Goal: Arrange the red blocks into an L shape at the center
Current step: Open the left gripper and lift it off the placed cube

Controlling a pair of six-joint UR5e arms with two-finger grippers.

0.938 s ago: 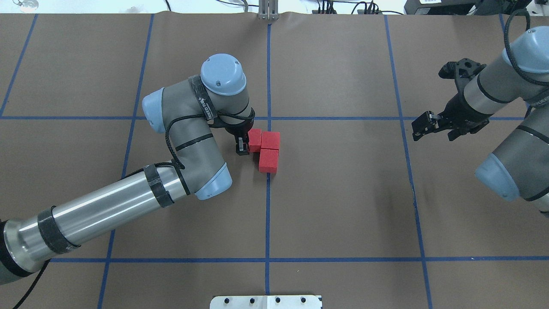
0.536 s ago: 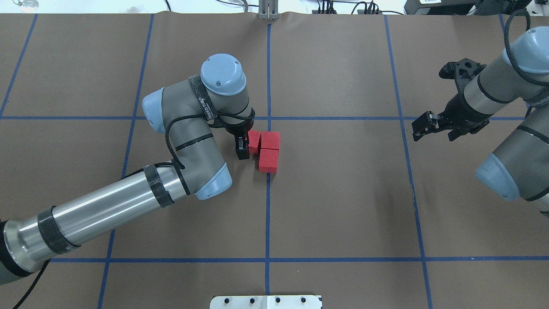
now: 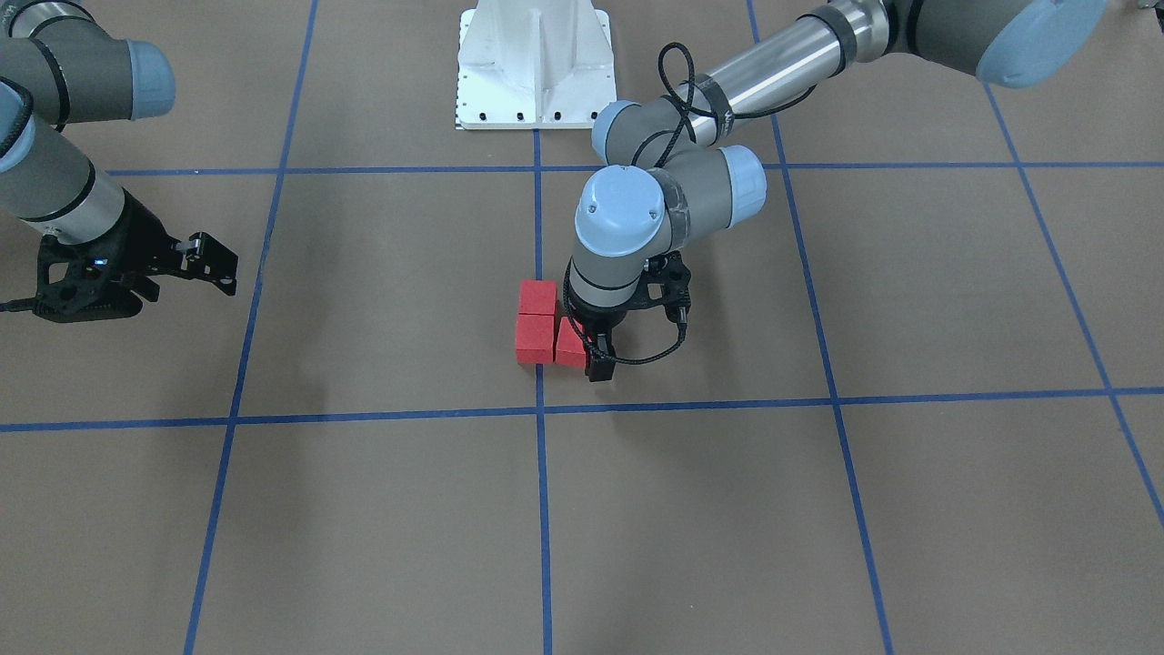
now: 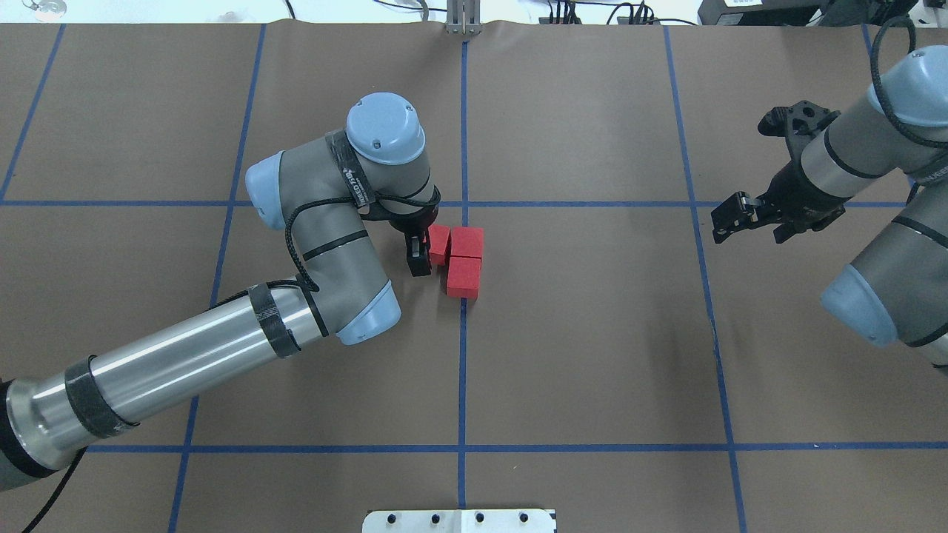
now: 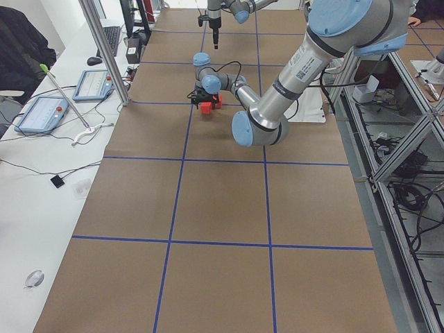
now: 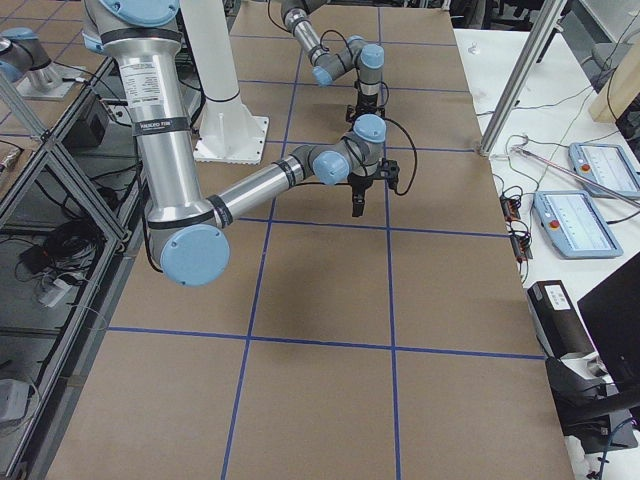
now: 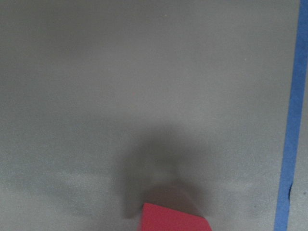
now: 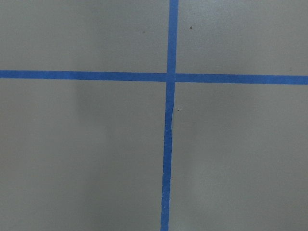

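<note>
Three red blocks lie touching in an L on the brown floor at the middle blue tape line point(image 4: 463, 355): a left one point(image 4: 439, 244), a right one point(image 4: 467, 242) and one point(image 4: 464, 276) nearer me. My left gripper point(image 4: 421, 255) stands over the left block point(image 3: 568, 346), open, one finger point(image 4: 419, 263) at its near side and another finger point(image 3: 597, 366) at its far side. That block's top edge shows low in the left wrist view point(image 7: 173, 219). My right gripper point(image 4: 717, 226) hangs open and empty far to the right, also seen in the front view point(image 3: 225, 268).
The white robot base point(image 3: 536, 64) sits at the near edge of the grid. A metal bracket point(image 4: 464, 22) stands at the far edge. The right wrist view shows only a blue tape crossing point(image 8: 169, 77). Tablets point(image 5: 41, 114) lie on the side desk.
The left gripper's visible finger has shifted a little toward me, away from the left block. The blocks and the right arm have stayed put.
</note>
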